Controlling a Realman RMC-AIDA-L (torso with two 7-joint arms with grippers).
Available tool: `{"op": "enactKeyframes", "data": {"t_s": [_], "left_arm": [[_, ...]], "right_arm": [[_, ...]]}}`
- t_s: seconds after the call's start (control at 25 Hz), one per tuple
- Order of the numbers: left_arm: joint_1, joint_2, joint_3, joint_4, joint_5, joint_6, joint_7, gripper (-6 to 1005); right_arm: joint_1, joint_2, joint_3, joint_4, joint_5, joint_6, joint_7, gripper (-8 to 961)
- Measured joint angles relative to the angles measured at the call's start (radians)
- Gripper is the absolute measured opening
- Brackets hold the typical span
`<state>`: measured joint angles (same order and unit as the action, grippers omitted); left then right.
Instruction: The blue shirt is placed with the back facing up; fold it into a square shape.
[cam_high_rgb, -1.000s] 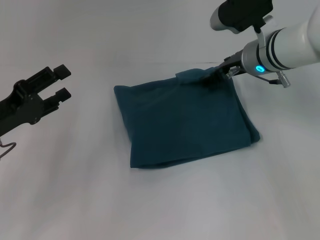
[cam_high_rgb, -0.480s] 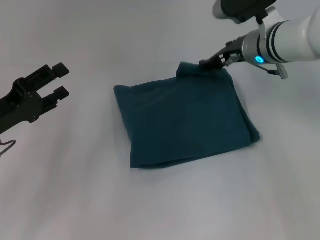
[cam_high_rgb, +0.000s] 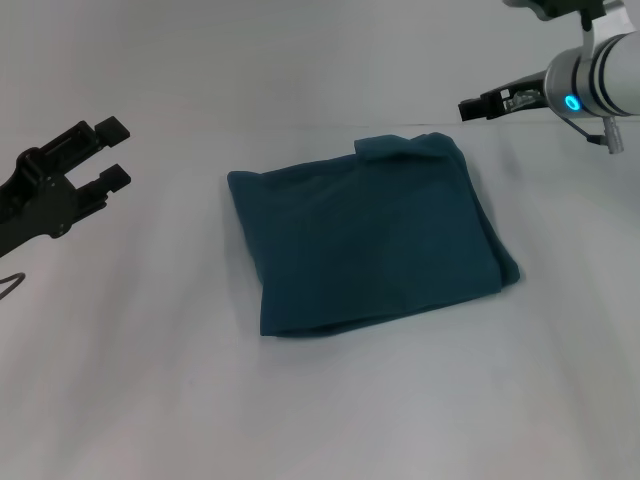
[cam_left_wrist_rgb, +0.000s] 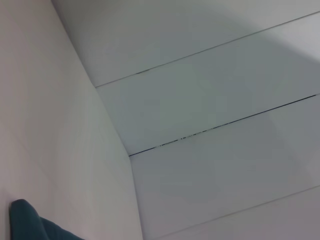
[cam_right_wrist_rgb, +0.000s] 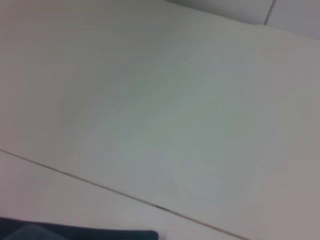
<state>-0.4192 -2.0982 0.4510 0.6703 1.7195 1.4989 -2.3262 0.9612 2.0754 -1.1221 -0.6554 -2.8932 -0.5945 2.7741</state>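
1. White and plain, the desk (cam_high_rgb: 330, 410) fills the head view, with wide bare stretches on every side of the cloth.
2. At the middle of the desk lies the blue shirt (cam_high_rgb: 370, 235), folded into a rough square and flat on the surface.
3. Its left and near edges run fairly straight; the near-left corner is sharp.
4. Along the far edge, a small flap of cloth sticks up just right of the middle, breaking the line.
5. At the right side, layered folds show as stacked edges, and the near-right corner bulges outward slightly.
6. On the left, the left tool (cam_high_rgb: 112, 153) hovers above the desk, well apart from the shirt, its two black fingers spread with a clear gap between them and nothing held.
7. At the far right, the right tool (cam_high_rgb: 468, 107) is above the desk beyond the shirt's far-right corner, not touching the cloth; from here I cannot tell whether its fingers are spread or pressed together.
8. A blue light glows on the right arm's wrist ring (cam_high_rgb: 572, 102).
9. From the left wrist view, only a corner of the shirt (cam_left_wrist_rgb: 30, 225) shows at the picture's edge, against pale wall panels with thin dark seams.
10. From the right wrist view, a thin dark strip of the shirt (cam_right_wrist_rgb: 80, 234) shows along the picture's edge, with bare white surface beyond it.
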Motion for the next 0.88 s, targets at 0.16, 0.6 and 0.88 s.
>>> {"op": "enactKeyframes", "data": {"t_s": [0.16,0.6,0.88], "left_arm": [[0.002,0.000,-0.008,0.000,0.000,-0.003,0.005,796],[0.003,0.000,-0.017,-0.006,-0.012,-0.002,0.006,797],[-0.001,0.000,-0.017,-0.022,-0.013,-0.003,0.008,797]], "right_arm": [[-0.053,0.013,-0.002,-0.086,0.161,-0.064,-0.194,947],[-0.038,0.014,-0.073,-0.072,0.250,-0.131,-0.345,947],[-0.005,0.019,-0.116,-0.035,0.209,-0.088,-0.346,947]]}}
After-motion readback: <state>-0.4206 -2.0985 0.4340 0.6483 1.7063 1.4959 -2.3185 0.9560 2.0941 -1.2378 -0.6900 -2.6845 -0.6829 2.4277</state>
